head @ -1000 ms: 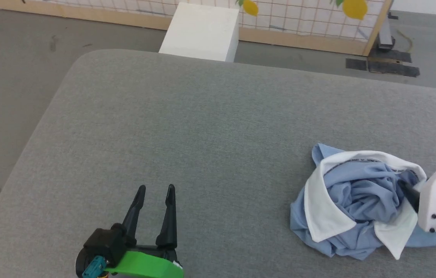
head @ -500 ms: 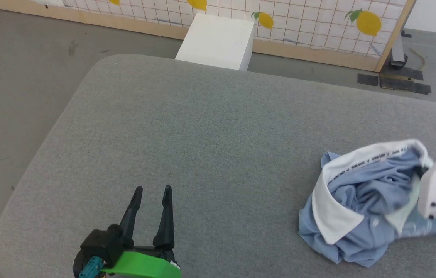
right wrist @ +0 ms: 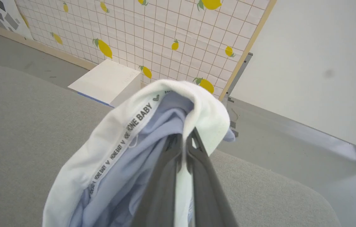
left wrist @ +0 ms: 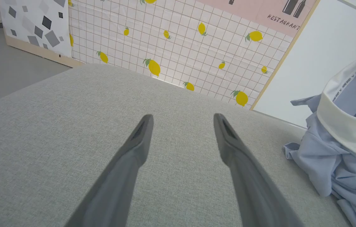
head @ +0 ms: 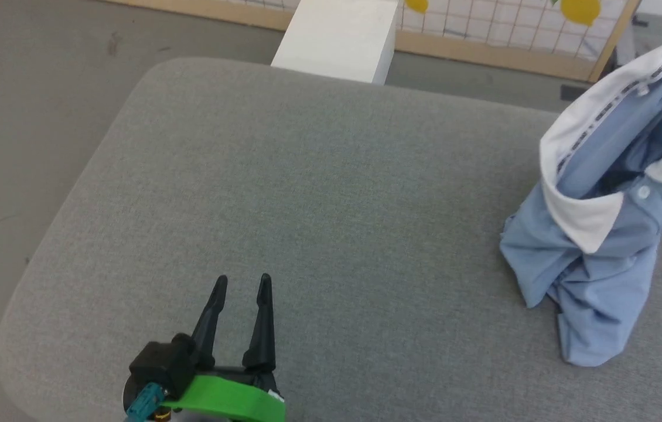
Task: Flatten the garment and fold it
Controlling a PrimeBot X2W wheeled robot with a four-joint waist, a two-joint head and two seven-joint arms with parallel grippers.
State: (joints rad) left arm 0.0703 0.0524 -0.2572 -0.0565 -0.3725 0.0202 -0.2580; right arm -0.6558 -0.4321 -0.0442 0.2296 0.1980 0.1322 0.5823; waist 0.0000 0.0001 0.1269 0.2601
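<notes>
Garment (head: 600, 264) hangs collar-up, long axis vertical, bottom on the table (head: 331, 205); right gripper (right wrist: 186, 138) clamps its collar, left gripper (head: 243, 281) gapes low.

White box (head: 337, 35) before lemon-patterned screen (left wrist: 181, 41)

Head overhead, wrists low; common ground: garment (head: 600, 269)
</notes>
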